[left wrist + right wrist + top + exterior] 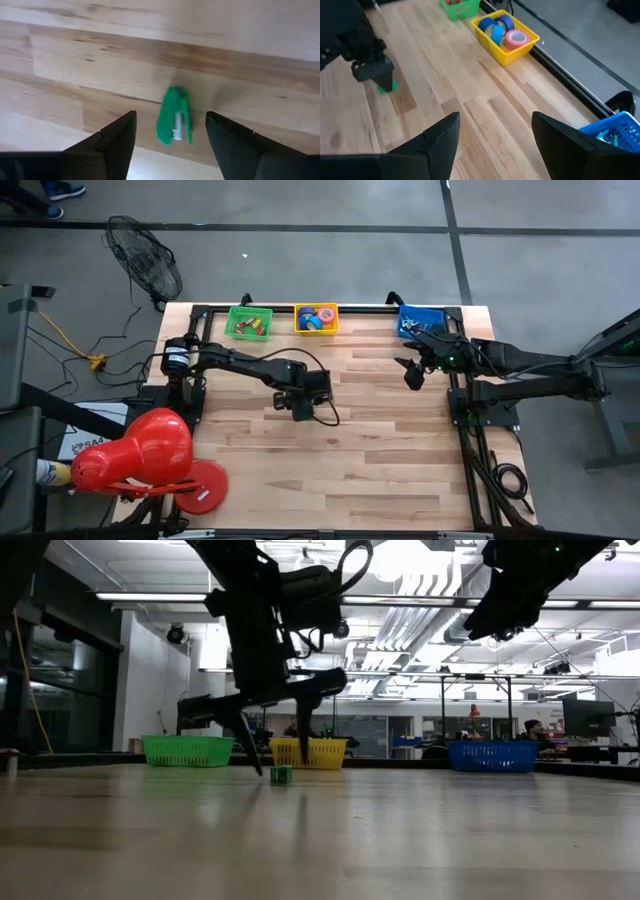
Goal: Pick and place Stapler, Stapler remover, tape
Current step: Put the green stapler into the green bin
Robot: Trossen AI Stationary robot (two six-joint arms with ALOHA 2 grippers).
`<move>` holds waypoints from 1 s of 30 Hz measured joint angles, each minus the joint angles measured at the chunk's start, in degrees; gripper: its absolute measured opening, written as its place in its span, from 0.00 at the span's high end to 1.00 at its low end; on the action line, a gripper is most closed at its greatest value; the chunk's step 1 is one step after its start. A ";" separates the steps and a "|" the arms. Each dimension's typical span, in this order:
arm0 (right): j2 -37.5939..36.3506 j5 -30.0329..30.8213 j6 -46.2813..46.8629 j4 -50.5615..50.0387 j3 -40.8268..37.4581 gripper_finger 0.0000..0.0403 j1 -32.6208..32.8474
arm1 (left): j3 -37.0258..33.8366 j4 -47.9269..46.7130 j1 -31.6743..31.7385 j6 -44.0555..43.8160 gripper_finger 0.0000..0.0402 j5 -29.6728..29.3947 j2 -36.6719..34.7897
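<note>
A small green stapler (174,122) lies flat on the wooden table near its middle, also seen in the low view (281,774) and the right wrist view (386,86). My left gripper (170,114) points steeply down over it, open, one finger on each side with a gap to each (281,766). Several tape rolls (502,31) lie in the yellow basket (316,318) at the far edge. My right gripper (412,375) hangs open and high near the blue basket (421,320), with nothing between its fingers (495,116). I cannot make out the stapler remover.
A green basket (249,322) with small red and yellow pieces stands left of the yellow one at the far edge. A red object (135,455) overhangs the near left corner. Black frame rails (462,430) line the table's sides. Bare wood stretches toward the near edge.
</note>
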 joint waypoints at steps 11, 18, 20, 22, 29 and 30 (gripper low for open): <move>0.84 0.38 -0.02 0.39 0.02 0.40 0.00 | 0.13 -1.03 0.02 0.30 0.54 -0.23 1.83; 0.82 0.38 -0.02 0.42 0.02 0.40 0.00 | 0.11 -1.68 0.02 -0.25 0.62 -0.17 2.96; 0.82 0.38 -0.02 0.42 0.02 0.40 0.00 | 0.07 -1.76 0.02 -1.02 0.64 -0.18 3.02; 0.82 0.38 -0.02 0.42 0.02 0.40 0.00 | 0.01 -1.78 0.04 -2.94 0.68 -0.24 3.06; 0.82 0.39 -0.02 0.42 0.02 0.40 0.00 | -0.04 -2.57 0.07 -11.98 0.85 -0.34 3.15; 0.82 0.39 -0.02 0.42 0.02 0.40 0.00 | -0.04 -2.60 0.38 -13.71 0.86 -0.33 3.15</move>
